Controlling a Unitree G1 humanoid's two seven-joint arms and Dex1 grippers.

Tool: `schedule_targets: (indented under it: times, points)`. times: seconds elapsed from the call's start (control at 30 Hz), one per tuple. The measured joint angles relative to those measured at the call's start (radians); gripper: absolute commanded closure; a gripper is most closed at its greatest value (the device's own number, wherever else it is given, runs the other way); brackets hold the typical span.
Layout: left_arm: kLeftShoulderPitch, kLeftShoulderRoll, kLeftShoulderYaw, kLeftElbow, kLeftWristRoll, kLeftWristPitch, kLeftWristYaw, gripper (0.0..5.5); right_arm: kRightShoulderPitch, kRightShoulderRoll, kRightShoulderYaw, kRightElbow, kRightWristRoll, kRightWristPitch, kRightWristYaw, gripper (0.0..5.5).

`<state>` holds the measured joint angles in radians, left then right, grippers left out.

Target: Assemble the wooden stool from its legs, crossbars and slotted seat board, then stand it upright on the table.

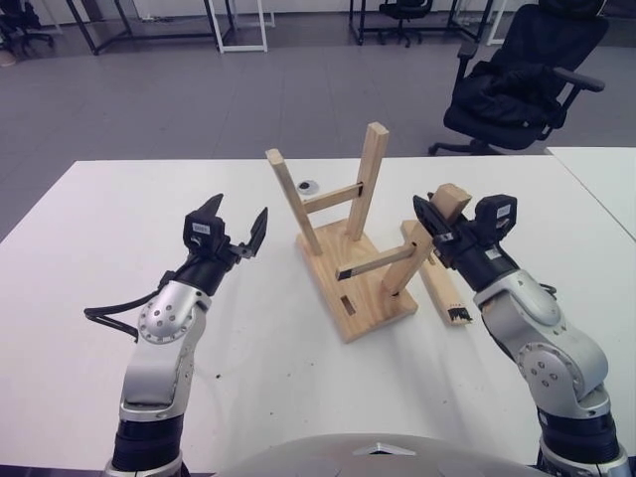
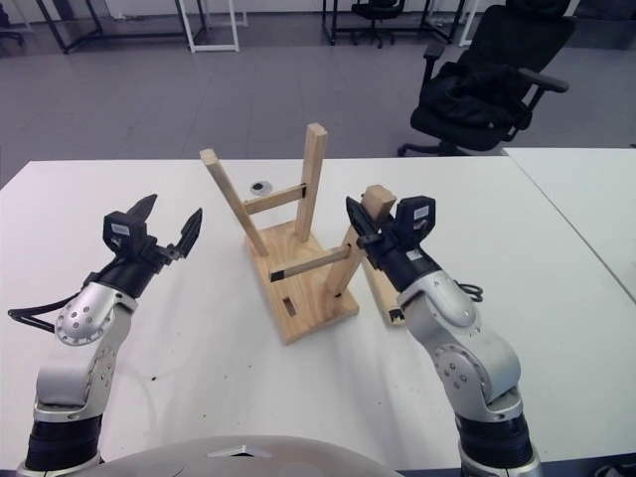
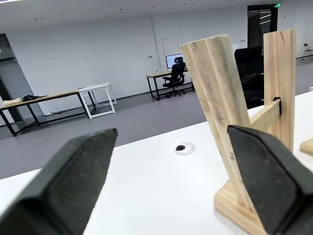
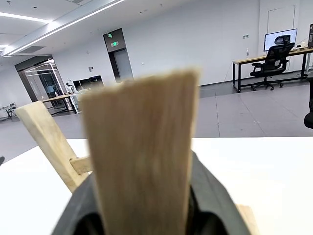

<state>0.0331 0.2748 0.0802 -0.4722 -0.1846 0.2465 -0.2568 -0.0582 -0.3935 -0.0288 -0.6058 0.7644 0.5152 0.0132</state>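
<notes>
The slotted seat board (image 1: pixel 370 310) lies flat mid-table. Two legs (image 1: pixel 366 184) joined by a crossbar (image 1: pixel 333 197) stand up from its far end. A third leg (image 1: pixel 452 202) leans up from the board's right edge, with a dark-ended crossbar (image 1: pixel 373 262) sticking out of it. My right gripper (image 1: pixel 440 225) is shut on this leg near its top; in the right wrist view the leg (image 4: pixel 142 156) sits between the jaws. A loose leg (image 1: pixel 443 295) lies on the table beside the board. My left gripper (image 1: pixel 240 213) hovers open left of the stool, with pads (image 3: pixel 73 181) apart and nothing between them.
A round cable grommet (image 1: pixel 309 186) is set in the white table (image 1: pixel 119 229) behind the stool. A second table (image 1: pixel 601 179) stands at the right. A black office chair (image 1: pixel 517 79) is on the floor beyond.
</notes>
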Motion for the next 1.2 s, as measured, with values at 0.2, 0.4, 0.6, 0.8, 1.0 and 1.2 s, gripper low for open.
schedule_targets:
  times: [0.2, 0.4, 0.6, 0.8, 1.0, 1.2]
  points:
    - [-0.044, -0.019, -0.01, 0.027, 0.003, -0.013, 0.01, 1.37, -0.197, -0.051, -0.084, 0.028, 0.056, 0.067, 0.065, 2.18]
    - [-0.021, -0.048, -0.04, 0.029, 0.032, -0.034, 0.029, 1.37, -0.36, -0.102, -0.303, 0.093, 0.297, 0.1, 0.074, 1.01]
    - [-0.041, -0.085, -0.113, 0.137, 0.072, -0.059, 0.036, 1.37, -0.08, -0.114, -0.241, 0.401, 0.045, 0.055, 0.195, 1.01]
    - [-0.148, -0.094, -0.147, 0.408, 0.039, -0.057, -0.075, 1.37, 0.026, -0.084, -0.1, 0.514, -0.111, 0.074, 0.26, 1.01]
    - [-0.278, -0.05, -0.148, 0.626, 0.049, -0.11, -0.151, 1.37, 0.026, -0.054, -0.031, 0.513, -0.241, 0.101, 0.235, 1.01]
    - [-0.37, -0.003, -0.138, 0.859, 0.08, -0.216, -0.207, 1.37, 0.027, -0.059, -0.022, 0.45, -0.303, 0.256, 0.173, 2.04]
